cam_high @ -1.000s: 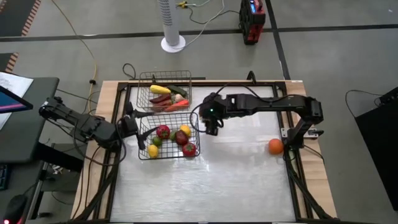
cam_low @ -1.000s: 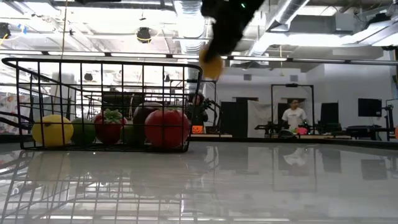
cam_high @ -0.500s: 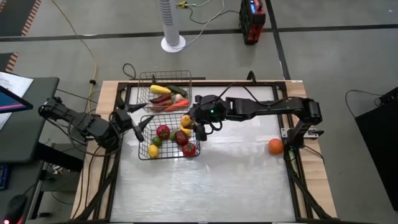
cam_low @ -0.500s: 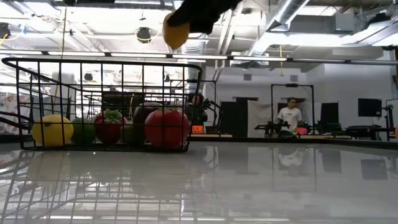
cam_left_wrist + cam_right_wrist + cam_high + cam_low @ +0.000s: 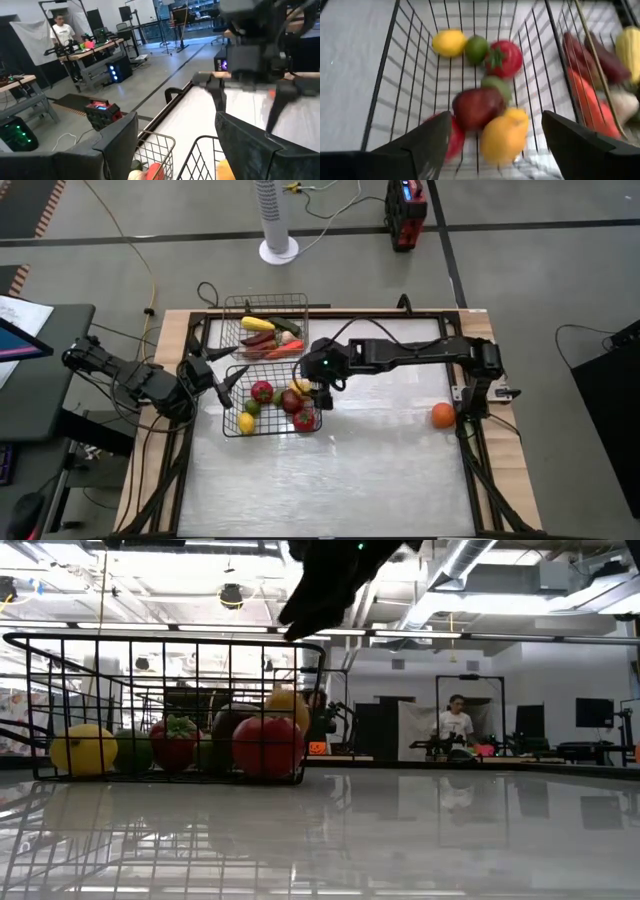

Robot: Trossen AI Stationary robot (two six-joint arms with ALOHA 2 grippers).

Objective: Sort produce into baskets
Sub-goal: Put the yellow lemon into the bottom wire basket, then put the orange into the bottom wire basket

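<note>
The right arm reaches from the table's right edge across to the dark basket (image 5: 271, 402), its forearm lying nearly level and its wrist bent down so the right gripper (image 5: 318, 386) hangs above the basket's right end. In the right wrist view its two dark fingers (image 5: 422, 145) stand wide apart with nothing between them, looking down at a slant into the basket.

Under them a yellow-orange fruit (image 5: 503, 135), a longish oval, lies among the pile with its long axis slanting toward a dark red fruit (image 5: 477, 107), which it touches. Farther in sit a red tomato (image 5: 503, 58) with its green star cap facing up, a lime (image 5: 476, 48) and a lemon (image 5: 449, 42) side by side. In the low view the fruit shows behind a big red one (image 5: 267, 745) at the basket's right end.

The silvery basket (image 5: 262, 326) stands just behind, holding the long pieces: a yellow corn (image 5: 257, 323) and red peppers (image 5: 262, 339) lying roughly crosswise. An orange (image 5: 443, 415) rests alone near the table's right edge.

The left gripper (image 5: 221, 373) waits at the dark basket's left corner, fingers spread, seemingly clear of the wire, though the blur leaves that unsure
</note>
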